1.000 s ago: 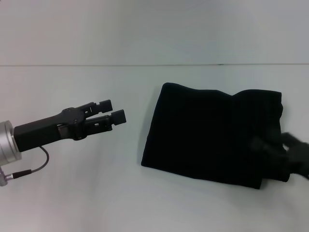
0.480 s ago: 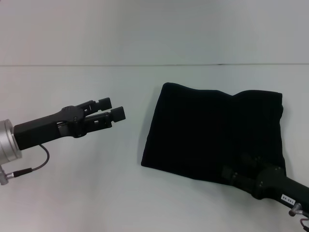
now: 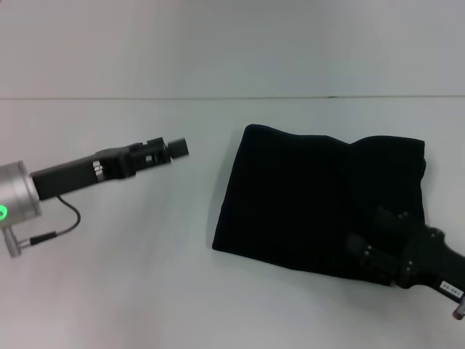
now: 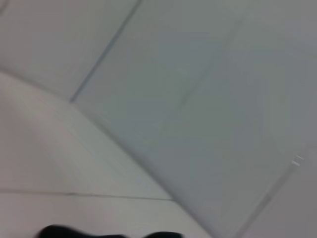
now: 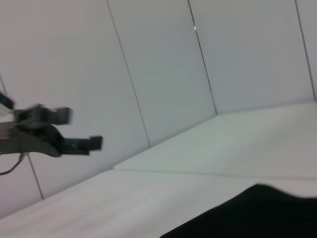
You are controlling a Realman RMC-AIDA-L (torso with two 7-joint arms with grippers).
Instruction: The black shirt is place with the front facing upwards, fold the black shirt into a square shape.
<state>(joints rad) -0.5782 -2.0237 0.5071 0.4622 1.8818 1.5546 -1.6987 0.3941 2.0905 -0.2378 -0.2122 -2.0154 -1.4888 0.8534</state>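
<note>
The black shirt (image 3: pixel 312 196) lies folded into a rough rectangle on the white table, right of centre; its lettering and label are hidden. It also shows in the right wrist view (image 5: pixel 257 213). My left gripper (image 3: pixel 176 147) hovers over bare table to the shirt's left, apart from it. The right wrist view shows it (image 5: pixel 81 130) with its fingers apart and empty. My right gripper (image 3: pixel 367 229) is low over the shirt's near right corner, its two fingertips apart and holding nothing that I can see.
The white table (image 3: pixel 145 276) stretches around the shirt. Its far edge meets a pale panelled wall (image 3: pixel 232 43). A thin cable (image 3: pixel 62 211) hangs from my left wrist.
My left gripper has rolled about its axis. My right gripper has moved from the shirt's right edge down to its near right corner. The shirt has not moved.
</note>
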